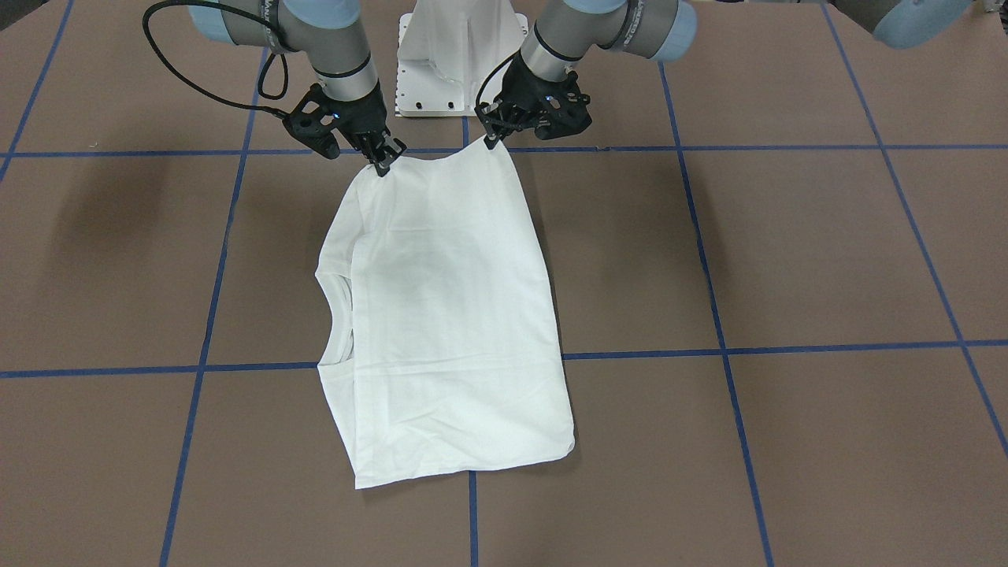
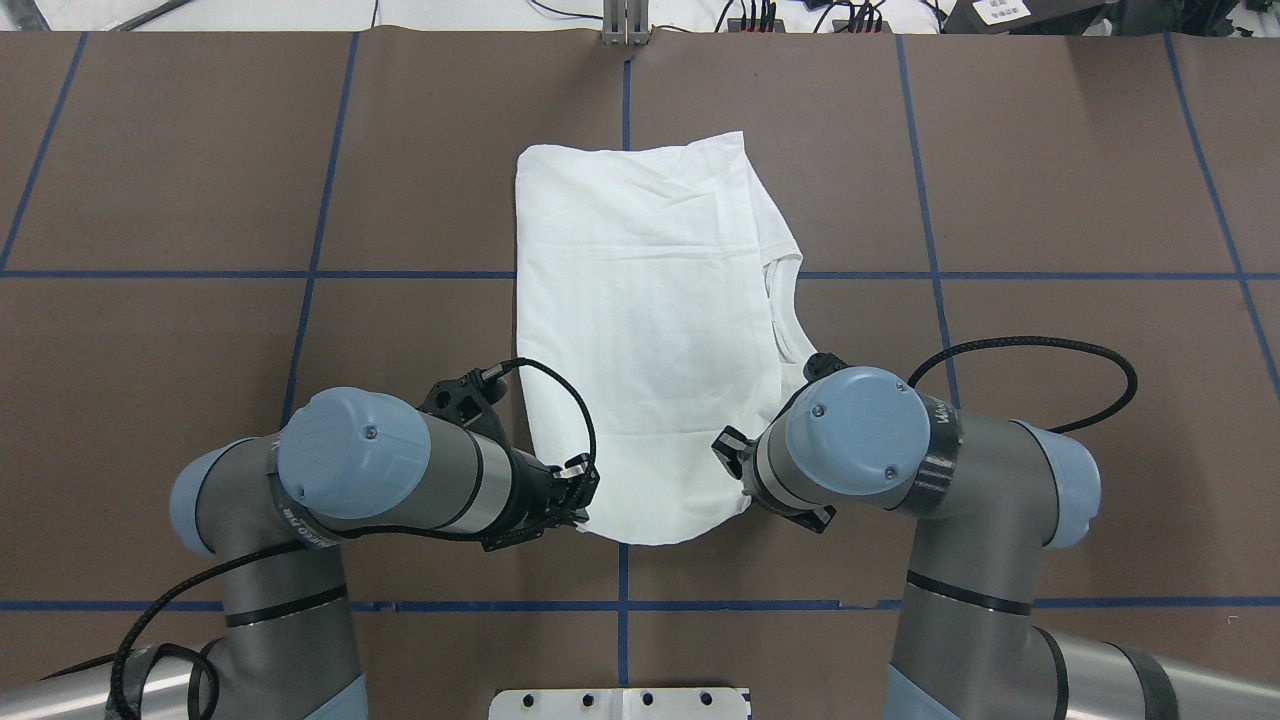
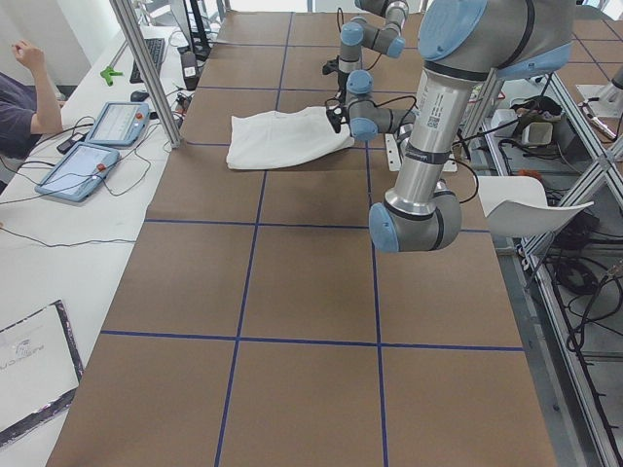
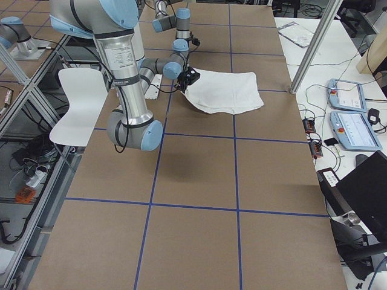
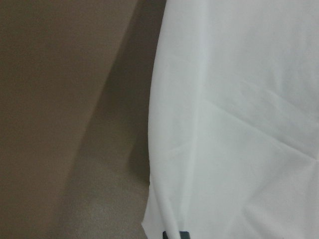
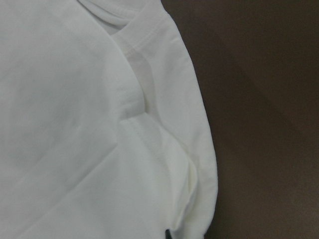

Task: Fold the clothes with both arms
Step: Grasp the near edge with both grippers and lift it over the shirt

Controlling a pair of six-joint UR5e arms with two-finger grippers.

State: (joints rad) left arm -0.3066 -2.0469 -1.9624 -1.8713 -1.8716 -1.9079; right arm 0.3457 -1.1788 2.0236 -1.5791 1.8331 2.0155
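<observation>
The white T-shirt [image 1: 449, 315] lies folded in the middle of the brown table, plain side up, no print showing. Its ribbed collar [image 1: 329, 315] is at the robot's right side and also shows in the overhead view [image 2: 785, 300]. The shirt's edge nearest the robot is lifted off the table at both corners and sags between them. My left gripper [image 1: 490, 142] is shut on one corner and my right gripper [image 1: 384, 165] is shut on the other. Both wrist views show white cloth beside bare table: the left [image 5: 239, 124], and the right [image 6: 75, 124] with the collar seam.
The white pedestal base [image 1: 461, 55] stands just behind the grippers. Blue tape lines [image 1: 709, 276] grid the table. A side table with tablets [image 3: 88, 156] and a metal post [image 3: 146, 68] lie beyond the far edge, where a person sits.
</observation>
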